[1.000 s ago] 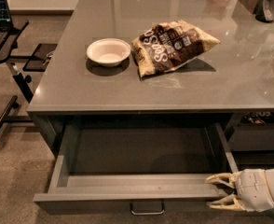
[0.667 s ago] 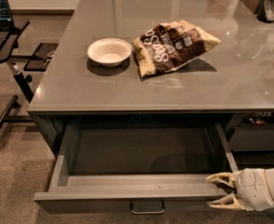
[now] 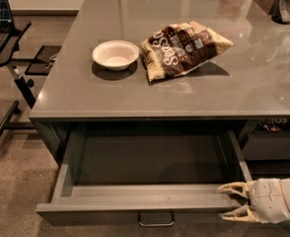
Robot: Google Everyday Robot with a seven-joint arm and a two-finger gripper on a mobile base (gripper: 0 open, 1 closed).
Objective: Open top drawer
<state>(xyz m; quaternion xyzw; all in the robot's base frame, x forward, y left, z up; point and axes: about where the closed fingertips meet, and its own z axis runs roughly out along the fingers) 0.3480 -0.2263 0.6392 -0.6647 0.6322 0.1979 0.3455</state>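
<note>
**Drawer standing wide open below the table's near edge**

Pulled far out from beneath the near edge of the smooth grey rectangular tabletop [image 3: 135, 98], the wide dark grey top drawer [image 3: 135, 202] shows its whole bare floor and its grey box sides. Its flat front carries 1 small rectangular metal loop pull [image 3: 156, 219] at the centre, with nothing on the pull.

The robot's pale 2-finger gripper [image 3: 223, 200] sits at the right end of that front, below the table's near edge. Its yellowish fingers [image 3: 234, 186] are spread apart, 1 over the inner side of the front panel and 1 at the outer face, with the panel's top rim between them. Whether they press on the panel cannot be told.

On the tabletop, a round white shallow bowl [image 3: 115, 55] stands toward the left edge, about midway back. Just beside it, to the right, lies a crumpled brown and cream snack bag [image 3: 184, 47]. Past the table's left edge stands a black wheeled laptop stand [image 3: 7, 58].
</note>
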